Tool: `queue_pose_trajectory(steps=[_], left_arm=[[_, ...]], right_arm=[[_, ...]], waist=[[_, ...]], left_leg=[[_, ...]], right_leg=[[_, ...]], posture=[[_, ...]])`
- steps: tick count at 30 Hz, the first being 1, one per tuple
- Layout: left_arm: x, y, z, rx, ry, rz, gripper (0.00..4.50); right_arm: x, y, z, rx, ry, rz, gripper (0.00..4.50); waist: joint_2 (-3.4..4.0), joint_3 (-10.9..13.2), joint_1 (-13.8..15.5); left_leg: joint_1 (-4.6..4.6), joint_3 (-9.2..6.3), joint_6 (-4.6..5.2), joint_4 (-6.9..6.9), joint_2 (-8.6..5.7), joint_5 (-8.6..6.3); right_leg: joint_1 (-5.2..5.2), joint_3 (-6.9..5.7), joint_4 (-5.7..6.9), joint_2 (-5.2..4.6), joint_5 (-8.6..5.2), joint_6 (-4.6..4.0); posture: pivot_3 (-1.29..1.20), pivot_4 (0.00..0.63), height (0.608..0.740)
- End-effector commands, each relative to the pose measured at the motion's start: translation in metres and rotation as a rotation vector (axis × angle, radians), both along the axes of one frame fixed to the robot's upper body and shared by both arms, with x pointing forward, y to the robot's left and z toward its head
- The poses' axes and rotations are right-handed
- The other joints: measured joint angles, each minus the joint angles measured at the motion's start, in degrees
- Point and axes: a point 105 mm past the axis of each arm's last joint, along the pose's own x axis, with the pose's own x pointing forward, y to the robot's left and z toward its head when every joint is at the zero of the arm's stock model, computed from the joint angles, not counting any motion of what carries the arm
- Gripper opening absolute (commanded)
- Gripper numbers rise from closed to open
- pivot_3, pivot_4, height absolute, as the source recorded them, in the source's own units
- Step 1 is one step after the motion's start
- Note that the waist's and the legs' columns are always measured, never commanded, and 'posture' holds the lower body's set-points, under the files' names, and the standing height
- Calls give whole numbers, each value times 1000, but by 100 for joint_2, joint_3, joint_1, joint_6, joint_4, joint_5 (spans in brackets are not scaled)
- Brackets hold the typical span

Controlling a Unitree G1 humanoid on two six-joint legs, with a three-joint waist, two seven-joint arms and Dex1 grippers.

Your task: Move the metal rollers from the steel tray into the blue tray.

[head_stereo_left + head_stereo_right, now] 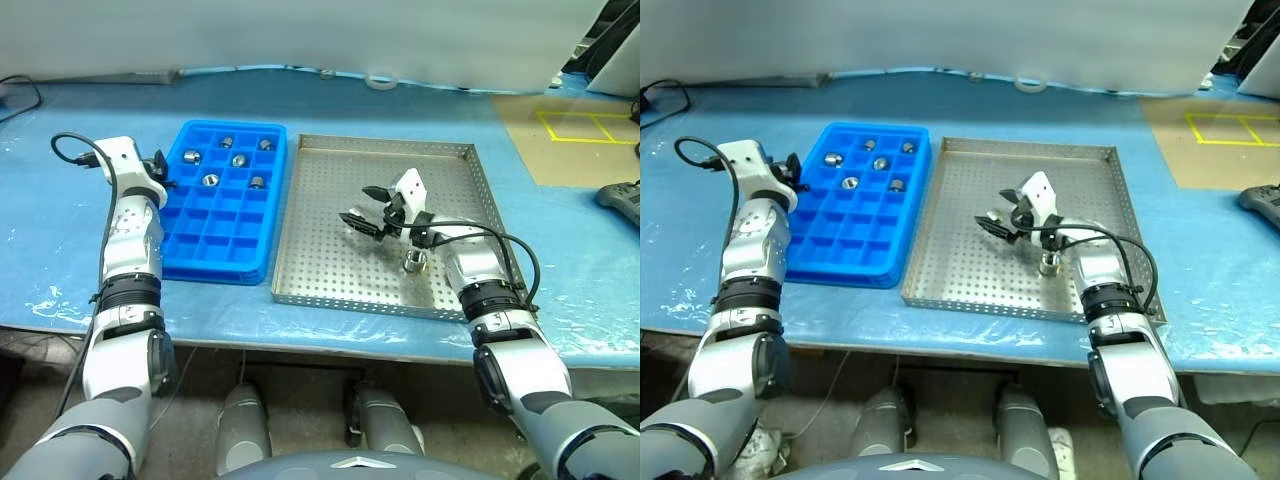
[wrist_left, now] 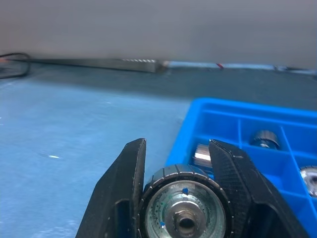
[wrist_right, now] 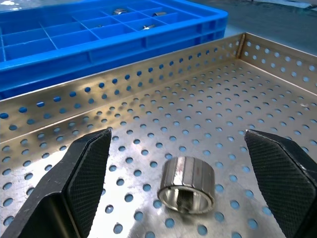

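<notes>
On my left wrist view the left gripper pinches a ribbed, hollow-centred roller between textured black fingers, beside the blue tray's gridded plastic edge. My right gripper gapes wide around another roller lying on the steel tray's perforated floor. From the head, six rollers sit in the blue tray's far compartments, and one more roller stands by my right wrist.

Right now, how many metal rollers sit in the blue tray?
6 metal rollers, two in each of the blue tray's three farthest rows. None seem hidden.
</notes>
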Motion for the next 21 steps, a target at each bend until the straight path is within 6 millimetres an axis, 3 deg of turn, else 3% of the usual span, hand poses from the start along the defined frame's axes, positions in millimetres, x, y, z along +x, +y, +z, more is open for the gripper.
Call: queue_pose_trajectory(steps=[1,4,13,18,21], left_arm=[[4,-1,13,41,-39,-4,1742],[5,-1,10,21,-35,1,1742],[3,1,12,-40,-69,-1,4467],[5,-36,34,-27,-172,-221,4467],[7,-76,37,-27,-184,-433,4467]], right_arm=[[0,-8,14,14,-50,-24,4500],[0,-11,15,14,-52,-35,4500],[1,-10,17,10,-57,-37,4500],[2,-11,18,9,-63,-42,4500],[3,-15,23,24,-82,-71,4500]], waist=[[0,0,-28],[-3,2,-78],[-4,2,-99],[-6,4,-69],[-6,4,-71]], left_leg=[[-1,0,2,0,0,1],[-1,0,2,1,-1,1],[2,0,0,1,1,1],[1,0,0,1,0,1],[1,2,1,2,-4,1]], right_leg=[[0,0,0,0,0,0],[0,0,0,-1,0,0],[1,1,2,0,1,0],[2,0,2,-1,0,0],[3,2,1,-5,1,0]], posture=[[-372,150,740],[-377,150,740],[-373,150,740],[-388,150,740],[-408,150,740]])
